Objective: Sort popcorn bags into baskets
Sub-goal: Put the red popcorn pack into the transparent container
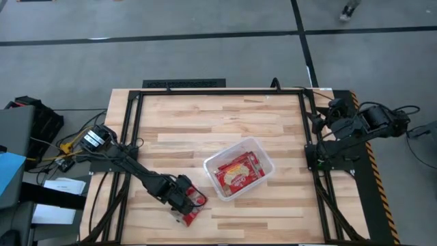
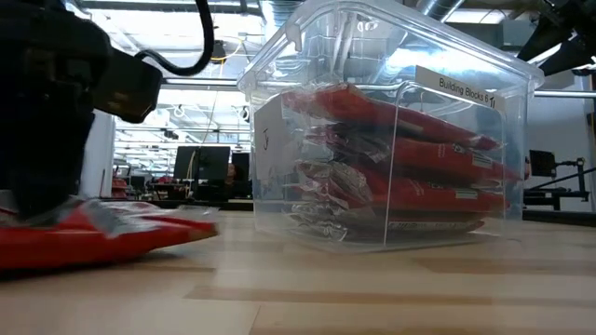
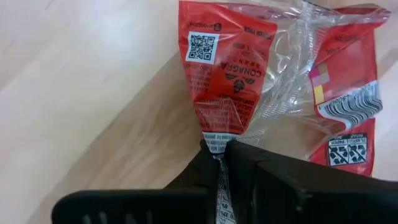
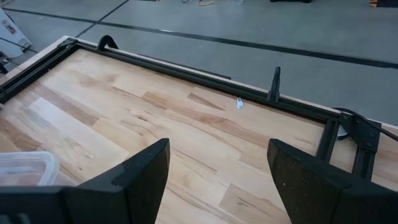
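A clear tub [image 1: 268, 166] stands near the table's middle with several red popcorn bags [image 1: 237, 172] stacked in it; in the low view they lie flat in the tub [image 2: 391, 200]. One more red bag in clear wrap [image 1: 192, 213] lies on the wood near the table's front edge, left of the tub. My left gripper [image 1: 184, 198] stands over it, pointing steeply down and shut on it [image 3: 217, 149]. My right gripper [image 4: 217, 174] waits open and holds nothing at the table's far right [image 1: 319, 121]. My left gripper pinches the bag's puckered end edge [image 3: 216, 140] between its two fingers, which come from above and point steeply down. The wrap gathers into a narrow crease at the fingertips. The rest of the bag [image 2: 102, 234] lies flat on the table.
A black frame [image 1: 218, 91] runs along the table's far edge and down both sides. Bare wood lies between the held bag and the tub and across the far half of the table [image 1: 205, 119]. Cables and boxes [image 1: 41, 147] sit off the table's left edge.
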